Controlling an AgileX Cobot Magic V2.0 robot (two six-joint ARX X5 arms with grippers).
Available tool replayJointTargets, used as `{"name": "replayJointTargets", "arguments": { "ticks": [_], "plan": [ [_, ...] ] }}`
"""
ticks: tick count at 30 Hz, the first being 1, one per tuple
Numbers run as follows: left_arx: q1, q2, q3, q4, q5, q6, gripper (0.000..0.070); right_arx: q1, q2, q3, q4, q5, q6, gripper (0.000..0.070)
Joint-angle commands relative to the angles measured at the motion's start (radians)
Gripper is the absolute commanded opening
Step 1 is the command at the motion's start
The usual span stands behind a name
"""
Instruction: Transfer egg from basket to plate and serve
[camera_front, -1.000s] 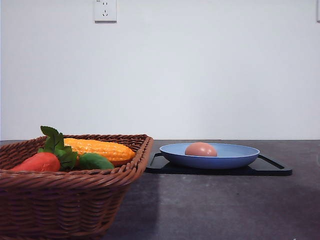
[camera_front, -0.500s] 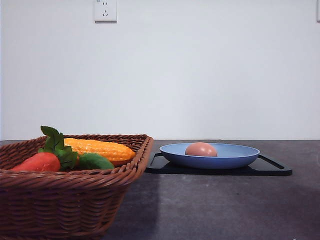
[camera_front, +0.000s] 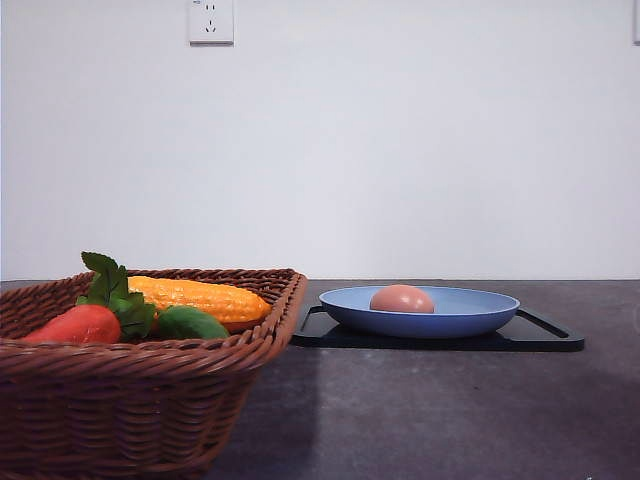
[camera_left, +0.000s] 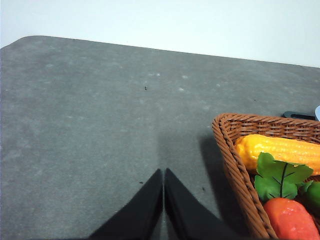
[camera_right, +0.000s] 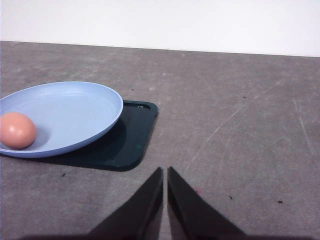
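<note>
— Nothing is shifting since a second ago: your egg (camera_front: 402, 298) is sitting in the blue plate (camera_front: 470, 318), on the black tray (camera_front: 545, 338).

— And the grippers?

— Your left gripper (camera_left: 163, 175) is hanging over bare table (camera_left: 90, 130) beside the basket (camera_left: 227, 145), fingers pressed together, gripping nothing. Your right gripper (camera_right: 165, 173) is hovering near the tray, fingers likewise together and empty. Corn (camera_front: 200, 297) is lying in the basket.
</note>
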Motion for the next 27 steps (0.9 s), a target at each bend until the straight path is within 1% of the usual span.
{"name": "replayJointTargets", "arguments": {
  "ticks": [1,27],
  "plan": [
    [0.002,-0.002,-0.028,-0.004,0.004,-0.008,0.0,0.0,-0.003,-0.007,0.003,0.001,0.016,0.0],
    [0.002,-0.002,-0.028,-0.004,0.004,-0.008,0.0,0.0,-0.003,-0.007,0.003,0.001,0.016,0.0]
  ]
}}
